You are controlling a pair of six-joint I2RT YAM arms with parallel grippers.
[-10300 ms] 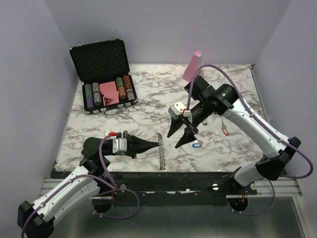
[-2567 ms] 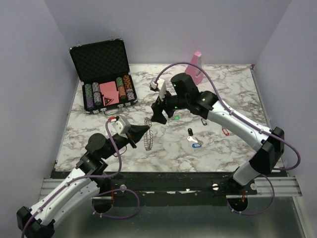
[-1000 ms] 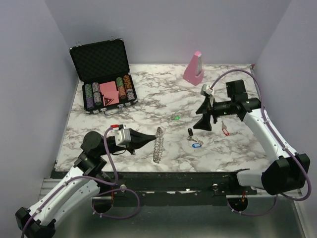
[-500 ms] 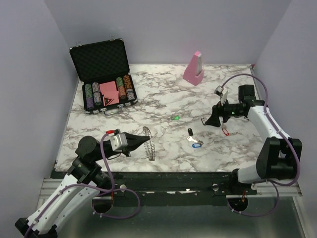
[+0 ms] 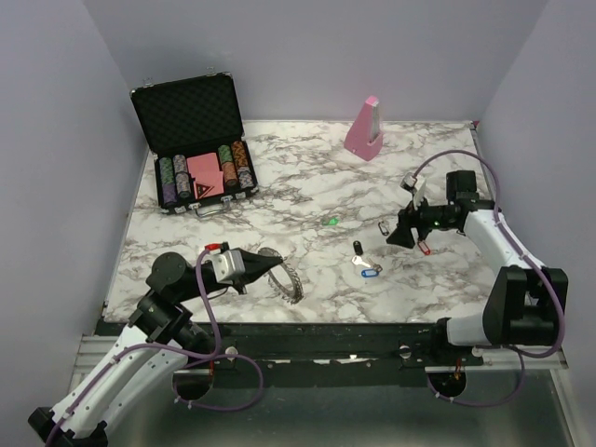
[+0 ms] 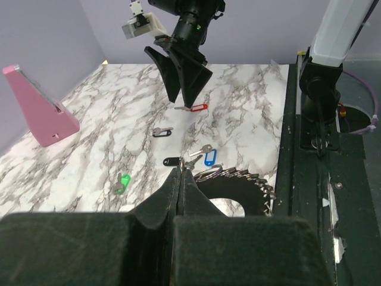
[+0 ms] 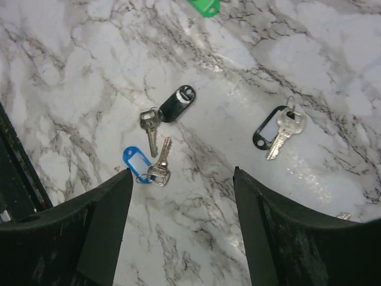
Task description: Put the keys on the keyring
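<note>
Slippage is the main risk: the left fingers (image 6: 161, 199), pressed together on the thin rim of the keyring (image 6: 238, 182) at the near left, have only a slight hold, and a nudge could twist it loose. The right fingers (image 7: 101, 220), spread and empty over the keys (image 7: 161, 168) at the right, may skid a flat key across the glossy marbled worktop (image 5: 279, 200). Plain lilac walls (image 5: 326, 56) enclose it.

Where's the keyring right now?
In the top view the keyring is low and left of centre, pinched at the tip of the left end effector. The blue-tagged key lies off to its right.
</note>
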